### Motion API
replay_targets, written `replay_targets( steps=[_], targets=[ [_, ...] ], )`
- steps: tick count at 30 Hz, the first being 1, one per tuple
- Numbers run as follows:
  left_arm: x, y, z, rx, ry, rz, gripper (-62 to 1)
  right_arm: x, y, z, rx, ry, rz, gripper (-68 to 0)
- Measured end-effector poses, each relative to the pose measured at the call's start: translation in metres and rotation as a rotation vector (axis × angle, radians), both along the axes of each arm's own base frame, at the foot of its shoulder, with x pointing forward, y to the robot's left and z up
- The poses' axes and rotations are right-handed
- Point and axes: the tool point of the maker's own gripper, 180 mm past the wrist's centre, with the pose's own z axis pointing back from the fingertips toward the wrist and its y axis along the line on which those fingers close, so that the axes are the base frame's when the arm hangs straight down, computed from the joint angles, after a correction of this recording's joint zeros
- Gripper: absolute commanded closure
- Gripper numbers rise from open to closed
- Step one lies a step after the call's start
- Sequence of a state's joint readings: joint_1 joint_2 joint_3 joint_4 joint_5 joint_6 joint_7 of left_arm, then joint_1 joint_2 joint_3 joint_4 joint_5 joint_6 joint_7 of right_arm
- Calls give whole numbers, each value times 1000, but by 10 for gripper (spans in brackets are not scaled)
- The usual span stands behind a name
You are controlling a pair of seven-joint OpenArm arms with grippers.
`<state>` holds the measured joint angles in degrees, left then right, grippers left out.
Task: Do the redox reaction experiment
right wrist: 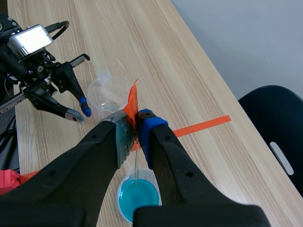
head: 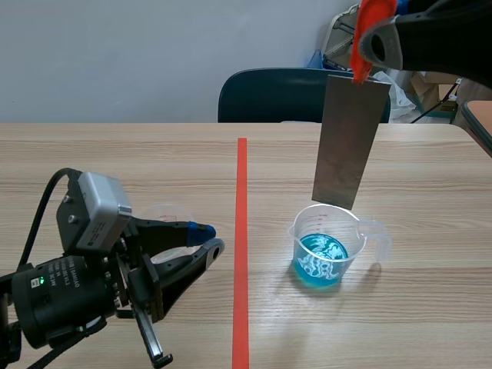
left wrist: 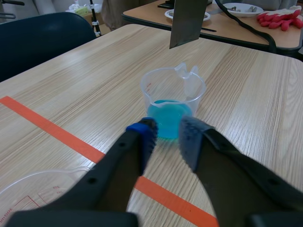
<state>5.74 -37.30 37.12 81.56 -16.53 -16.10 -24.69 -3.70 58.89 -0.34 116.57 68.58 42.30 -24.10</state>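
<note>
A clear beaker [head: 327, 250] with blue liquid stands right of the tape line. Above it hangs a grey metal plate [head: 350, 142], its lower edge just over the rim. My right gripper [head: 375, 42] is shut on the plate's orange top end [right wrist: 133, 101]; in the right wrist view the plate runs edge-on down toward the blue beaker [right wrist: 137, 196]. My left gripper [head: 209, 237] stands nearly shut low over the table beside an empty clear beaker [head: 165, 217]. In the left wrist view the left gripper [left wrist: 169, 137] points at the blue beaker [left wrist: 173, 101], with nothing between its fingers.
An orange-red tape line [head: 242, 246] runs down the table's middle. A dark blue chair [head: 277, 96] stands behind the far edge. Another table [left wrist: 265, 35] with red gloves and dishes lies beyond the near one. The empty beaker [left wrist: 28, 194] sits beside the left gripper.
</note>
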Motion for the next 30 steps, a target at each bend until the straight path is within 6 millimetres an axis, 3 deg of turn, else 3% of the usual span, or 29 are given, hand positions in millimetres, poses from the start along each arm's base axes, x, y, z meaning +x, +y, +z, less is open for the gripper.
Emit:
replay_targets(
  steps=[7,11,17,30],
  targets=[
    [4,-2,2,-3,-8,2,-27,0,0,0,0,0,0,-6],
    [16,-13,2,26,-1,11,-27,0,0,0,0,0,0,-6],
    [29,-33,19,-31,-28,20,-28,0,0,0,0,0,0,-6],
    [31,-58,34,-88,-54,-20,-28,0,0,0,0,0,0,-6]
  ],
)
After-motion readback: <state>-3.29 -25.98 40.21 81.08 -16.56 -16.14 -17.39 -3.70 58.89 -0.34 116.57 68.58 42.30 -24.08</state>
